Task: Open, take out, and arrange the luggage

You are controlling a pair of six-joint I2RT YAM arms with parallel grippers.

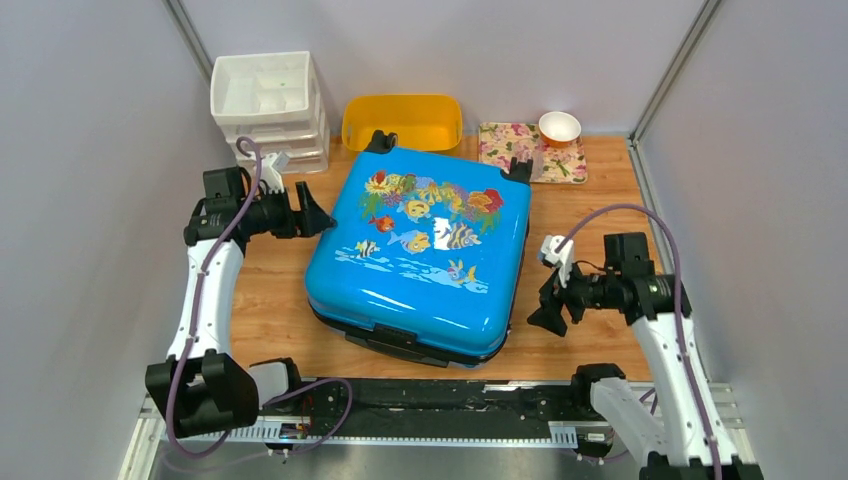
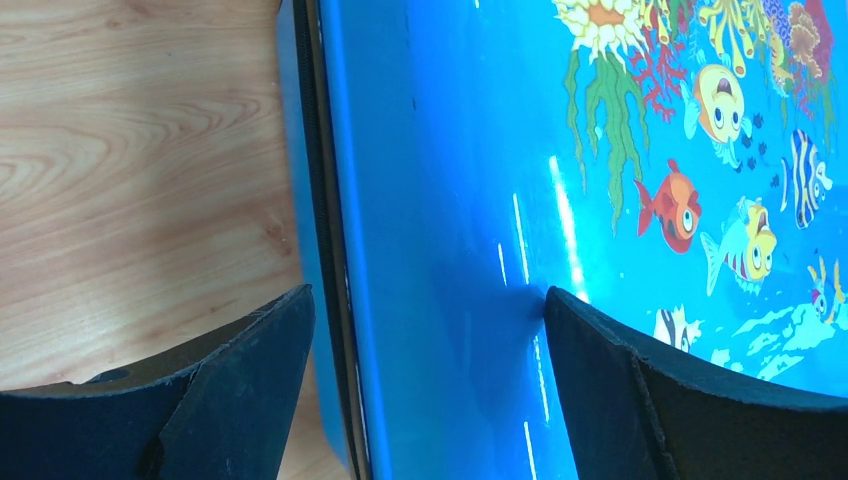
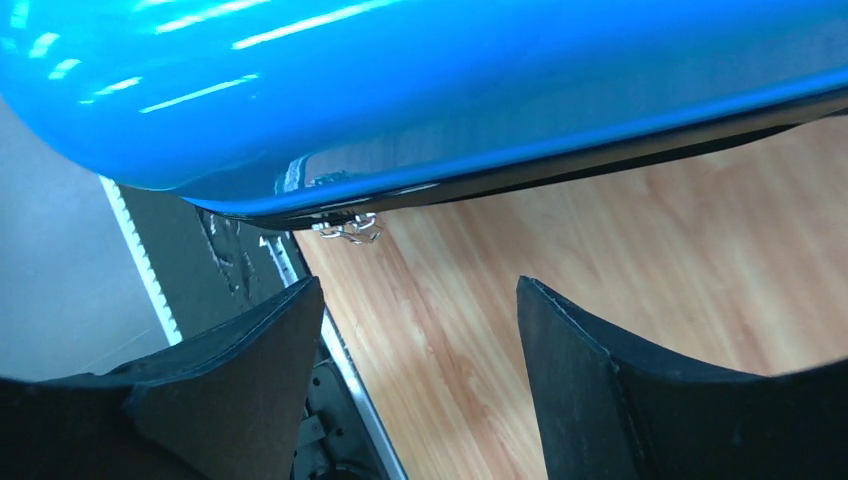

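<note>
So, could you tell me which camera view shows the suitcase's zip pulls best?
Right wrist: the metal pulls hang at the suitcase's dark seam, just beyond the fingers. Left wrist shows only seam, no pulls. The top view shows the whole suitcase, but no pulls can be made out.

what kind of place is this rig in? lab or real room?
Looks like an enclosed lab workcell, not a home: plain grey partition walls box in a wooden table, and staged props, the luggage, a yellow tub, sit on it.
</note>
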